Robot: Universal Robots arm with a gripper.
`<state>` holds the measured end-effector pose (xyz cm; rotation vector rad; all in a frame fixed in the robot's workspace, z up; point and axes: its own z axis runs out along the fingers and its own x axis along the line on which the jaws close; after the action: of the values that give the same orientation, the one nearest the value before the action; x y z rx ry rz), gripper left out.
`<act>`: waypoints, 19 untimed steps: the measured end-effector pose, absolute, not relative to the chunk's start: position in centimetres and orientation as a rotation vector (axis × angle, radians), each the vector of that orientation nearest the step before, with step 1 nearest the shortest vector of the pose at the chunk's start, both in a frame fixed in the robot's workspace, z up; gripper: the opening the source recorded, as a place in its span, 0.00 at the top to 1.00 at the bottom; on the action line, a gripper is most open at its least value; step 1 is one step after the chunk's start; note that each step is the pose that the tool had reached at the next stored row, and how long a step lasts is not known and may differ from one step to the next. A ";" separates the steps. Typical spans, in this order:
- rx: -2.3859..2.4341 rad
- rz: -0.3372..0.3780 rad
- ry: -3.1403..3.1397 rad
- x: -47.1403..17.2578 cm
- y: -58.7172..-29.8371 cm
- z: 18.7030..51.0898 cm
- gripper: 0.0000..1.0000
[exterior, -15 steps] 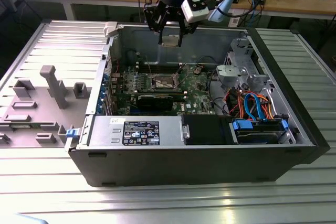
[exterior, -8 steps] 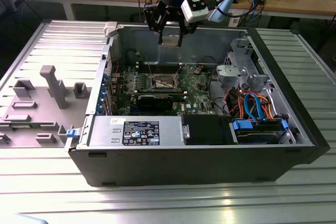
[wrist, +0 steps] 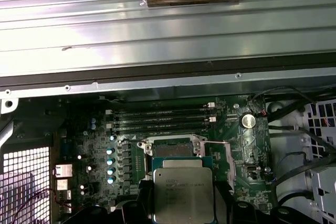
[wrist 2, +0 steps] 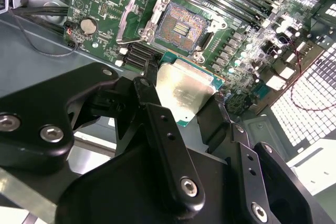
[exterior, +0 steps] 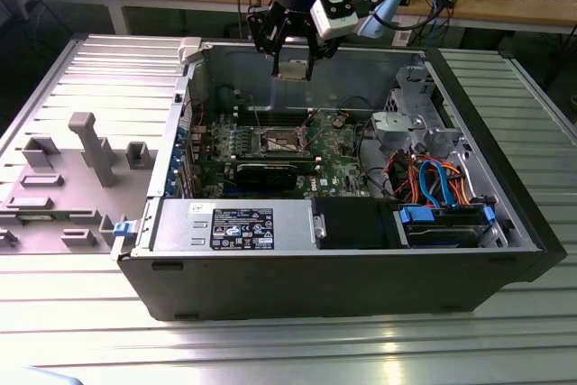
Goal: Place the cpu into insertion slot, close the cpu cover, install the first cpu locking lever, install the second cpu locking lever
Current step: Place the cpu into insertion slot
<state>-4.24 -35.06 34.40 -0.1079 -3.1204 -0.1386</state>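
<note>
End effector clamps cpu edgewise, above insertion slot.

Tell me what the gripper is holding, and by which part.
The gripper holds the cpu chip, clamped by two opposite edges, its metal top left bare.

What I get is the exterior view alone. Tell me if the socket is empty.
Observer: In the second wrist view the insertion slot is empty and its gold-brown contacts are bare.
Operator: Report the cover.
Observer: The cpu cover lies swung open beside the slot.
Operator: Confirm the grip.
Observer: The gripper is shut on the cpu by its edges. It holds the chip above the board, not yet in the slot.
</note>
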 end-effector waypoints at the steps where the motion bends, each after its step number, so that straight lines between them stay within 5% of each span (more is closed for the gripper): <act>1: -0.109 -0.139 -3.120 -4.2 -35.1 34.4 0.45; 19: -0.137 -0.139 -3.120 -4.2 -35.1 34.4 0.45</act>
<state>-4.24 -35.06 34.39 -0.1370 -3.1201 -0.1389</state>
